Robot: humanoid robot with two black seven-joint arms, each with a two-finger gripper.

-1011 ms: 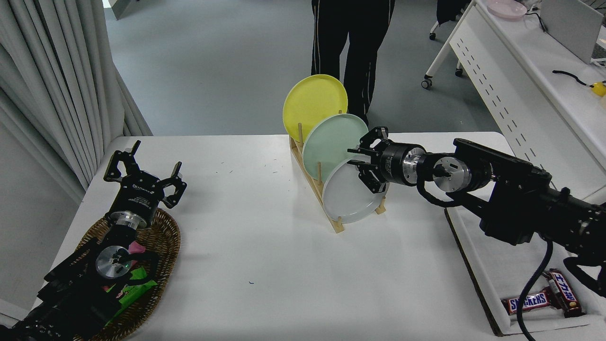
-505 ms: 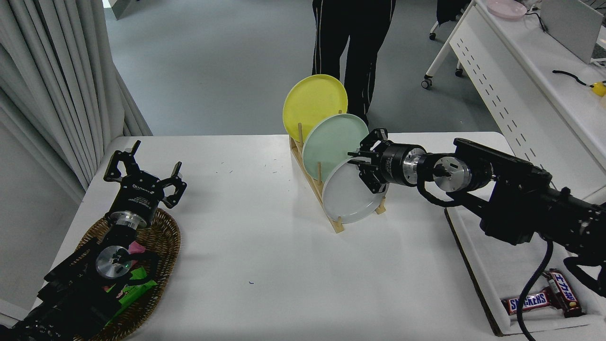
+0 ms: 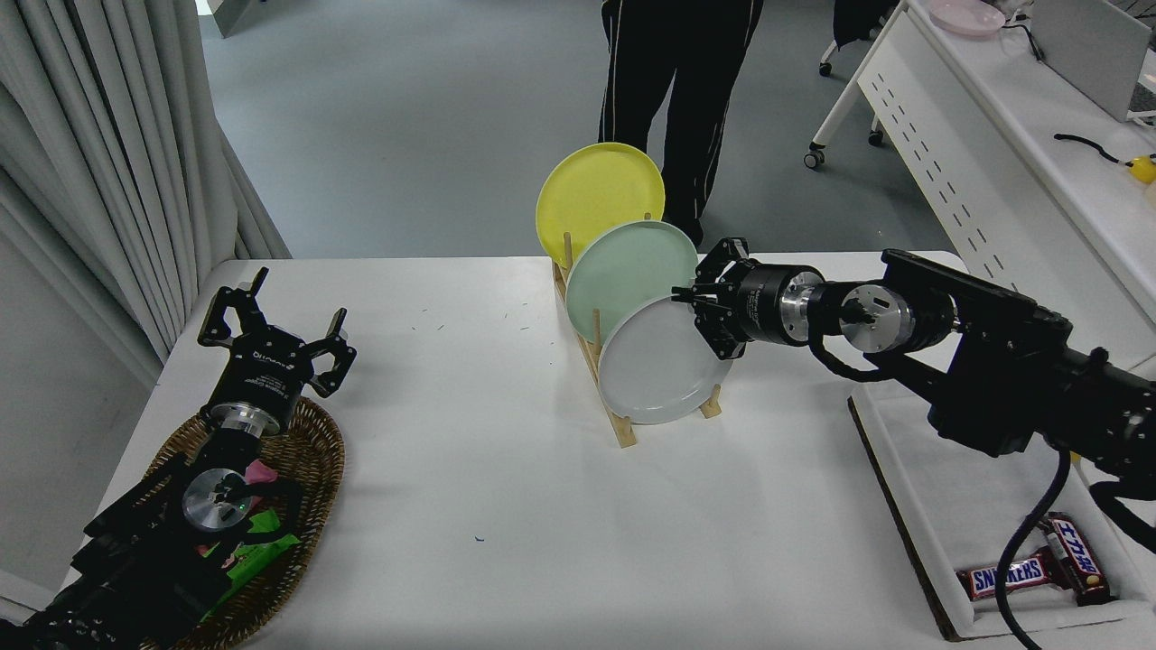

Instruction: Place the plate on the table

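Observation:
The pale grey plate (image 3: pixel 655 370) stands on edge in the front slot of a wooden rack (image 3: pixel 623 431) on the white table (image 3: pixel 506 506). A mint green plate (image 3: pixel 623 280) and a yellow plate (image 3: pixel 596 199) stand behind it in the same rack. My right gripper (image 3: pixel 700 311) reaches in from the right and is shut on the grey plate's upper right rim. My left gripper (image 3: pixel 271 325) is parked open at the lower left, just beyond a wicker basket (image 3: pixel 316 469).
A white tray (image 3: pixel 912 506) at the right edge holds two candy bars (image 3: pixel 1011 573). A person's legs (image 3: pixel 677 54) stand at the far side behind the rack. A white perforated desk (image 3: pixel 948 162) stands at the upper right.
My right gripper has closed on the grey plate's rim and shifted slightly to the right. The rack with all three plates has swung, its front end sliding left. The left arm has not moved.

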